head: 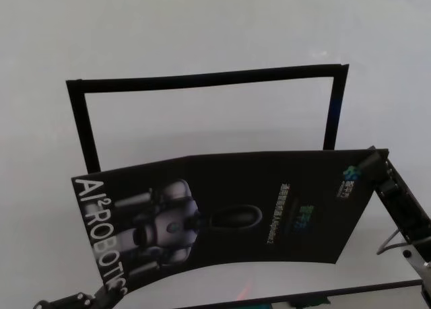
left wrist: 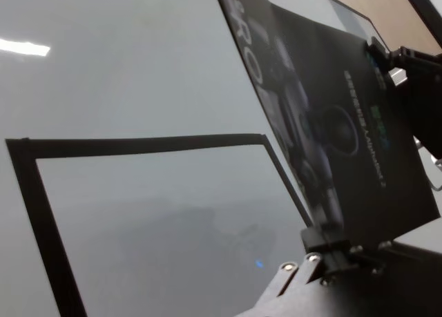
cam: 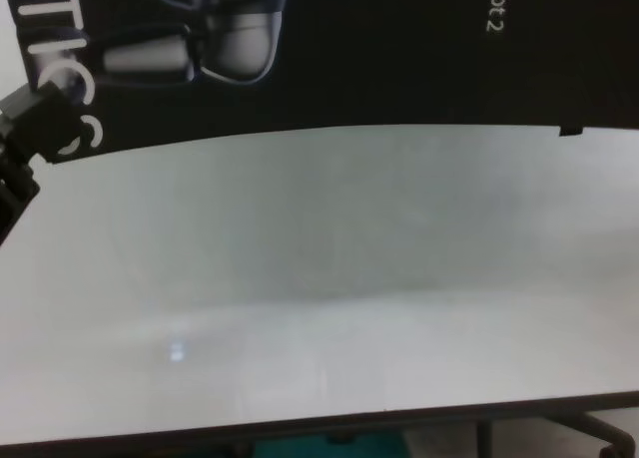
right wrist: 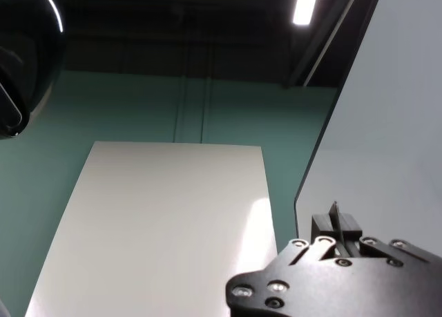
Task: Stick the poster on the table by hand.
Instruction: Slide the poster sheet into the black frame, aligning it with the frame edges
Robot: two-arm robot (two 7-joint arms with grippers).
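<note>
The poster (head: 269,208), a glossy black sheet with a silver robot picture and white lettering, hangs bowed above the white table (head: 202,26), held by both grippers. My left gripper (head: 113,290) is shut on its near left corner by the lettering; it also shows in the left wrist view (left wrist: 331,246) and the chest view (cam: 45,129). My right gripper (head: 370,164) is shut on the far right corner; it also shows in the right wrist view (right wrist: 336,224), pinching the sheet's edge. In the chest view the poster (cam: 399,59) hangs clear of the table (cam: 349,278).
A black tape rectangle (head: 202,78) is marked on the table beyond the poster; its near side is hidden under the sheet. It also shows in the left wrist view (left wrist: 138,144). The table's near edge (cam: 300,418) lies close to my body.
</note>
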